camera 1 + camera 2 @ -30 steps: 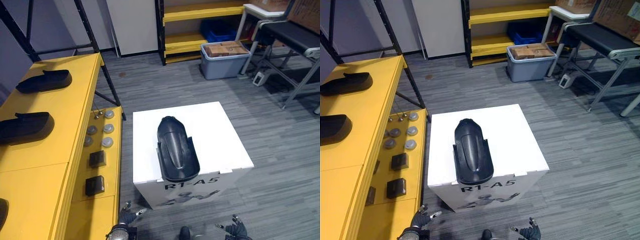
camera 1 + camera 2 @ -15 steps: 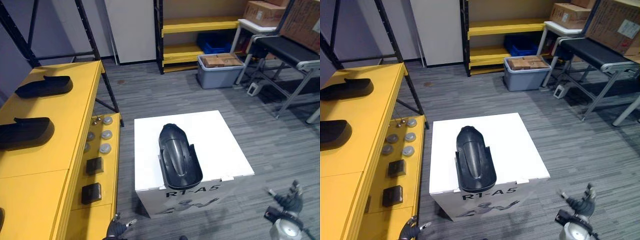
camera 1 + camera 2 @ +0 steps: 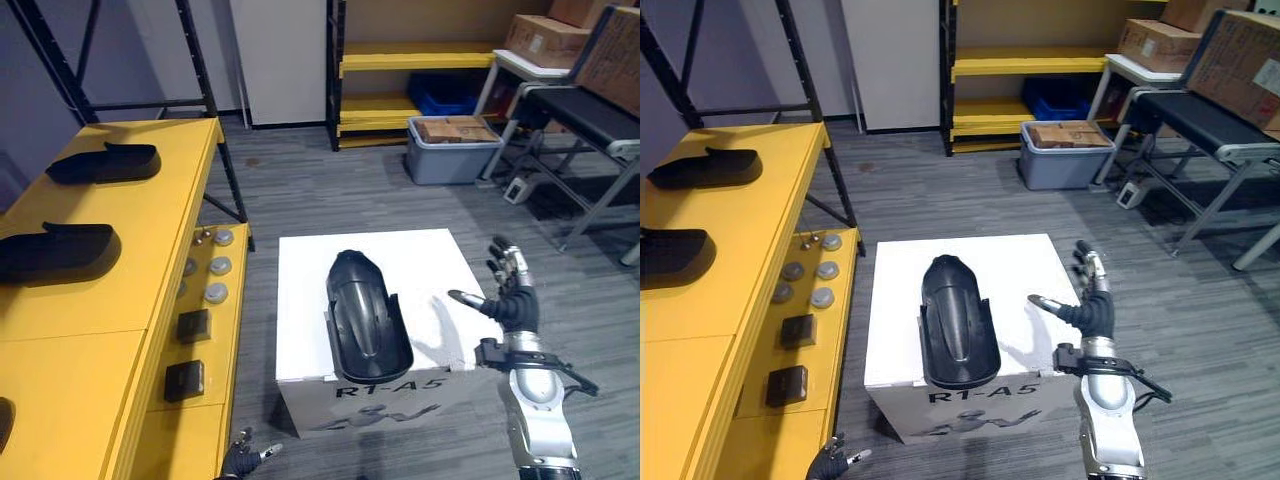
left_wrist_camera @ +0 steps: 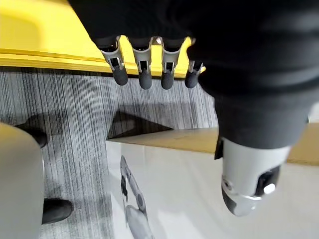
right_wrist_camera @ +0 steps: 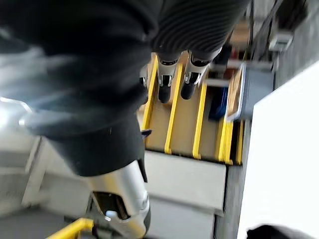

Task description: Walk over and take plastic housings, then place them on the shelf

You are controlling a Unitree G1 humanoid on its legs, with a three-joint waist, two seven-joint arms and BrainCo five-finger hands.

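A black plastic housing (image 3: 366, 316) lies lengthwise on a white box (image 3: 306, 275) in front of me. My right hand (image 3: 512, 297) is raised over the box's right edge, fingers straight and spread, holding nothing; it stands a little to the right of the housing. My left hand (image 3: 240, 464) hangs low by the box's front left corner, fingers relaxed and empty (image 4: 142, 69). Three more black housings (image 3: 103, 163) (image 3: 58, 252) rest on the yellow shelf (image 3: 150, 240) at the left.
The shelf's lower yellow level holds round metal parts (image 3: 215, 293) and black blocks (image 3: 192, 325). A grey bin (image 3: 455, 148), a yellow rack (image 3: 400, 62), a black-topped table (image 3: 585, 110) and cardboard boxes (image 3: 545, 38) stand at the back right. Grey carpet surrounds the box.
My right hand has risen from low by the floor to beside the box's right edge. The camera has shifted, so the box sits slightly lower in view. The left hand stays low.
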